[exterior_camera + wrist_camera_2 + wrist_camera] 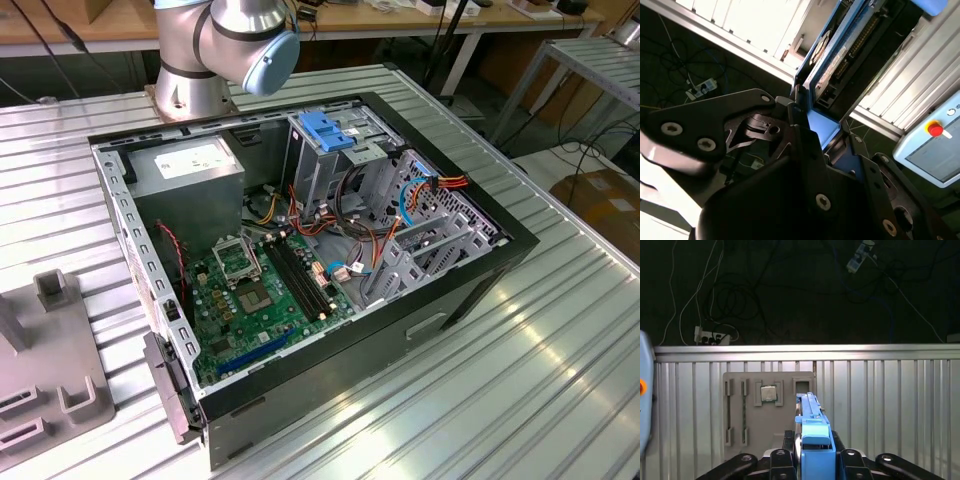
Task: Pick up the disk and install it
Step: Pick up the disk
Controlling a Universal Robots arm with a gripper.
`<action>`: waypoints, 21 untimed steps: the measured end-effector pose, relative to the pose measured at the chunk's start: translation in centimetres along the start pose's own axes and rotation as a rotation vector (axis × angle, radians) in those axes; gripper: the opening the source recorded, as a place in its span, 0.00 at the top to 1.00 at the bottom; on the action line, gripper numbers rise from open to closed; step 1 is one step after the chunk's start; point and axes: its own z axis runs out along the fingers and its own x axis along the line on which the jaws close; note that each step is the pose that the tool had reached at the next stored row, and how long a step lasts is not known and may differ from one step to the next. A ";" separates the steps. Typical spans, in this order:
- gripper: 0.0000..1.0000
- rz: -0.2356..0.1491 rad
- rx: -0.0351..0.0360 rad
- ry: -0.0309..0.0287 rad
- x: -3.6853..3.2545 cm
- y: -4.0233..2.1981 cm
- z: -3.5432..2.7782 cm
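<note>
Black gripper [812,452]: jaws pinch the flat dark metal disk with bright blue plastic side rails [810,407], held edge-on over the ribbed aluminium table [890,390], near a grey plastic fixture tray [767,390]. Past the far table edge there is dark floor, loose cables and a white power strip [710,334]. Open black computer case [300,250] sits mid-table, to the right of the tray in the exterior view.

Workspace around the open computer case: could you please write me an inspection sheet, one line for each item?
Surface: ribbed metal table, carrying an open computer case.
Job's things: the disk, blue-railed, held on edge near the grey parts tray.
Clutter: a processor chip sitting in the tray.
Grippers: the hand is shut on the disk.
Cables: orange and blue wires inside the case; loose cords and a power strip on the floor.
Surroundings: workbenches behind the table; a cardboard box at the exterior view's right.
</note>
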 end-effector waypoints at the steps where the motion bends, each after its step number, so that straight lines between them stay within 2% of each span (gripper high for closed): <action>1: 0.63 0.000 0.0000 0.0000 0.00 0.00 -0.14; 7: 0.63 0.000 -0.0001 0.0000 0.00 -0.01 -1.01; 18: 0.63 0.000 -0.0001 0.0000 0.00 -0.02 -3.09; 21: 0.63 0.000 0.0000 0.0000 0.00 -0.02 -3.88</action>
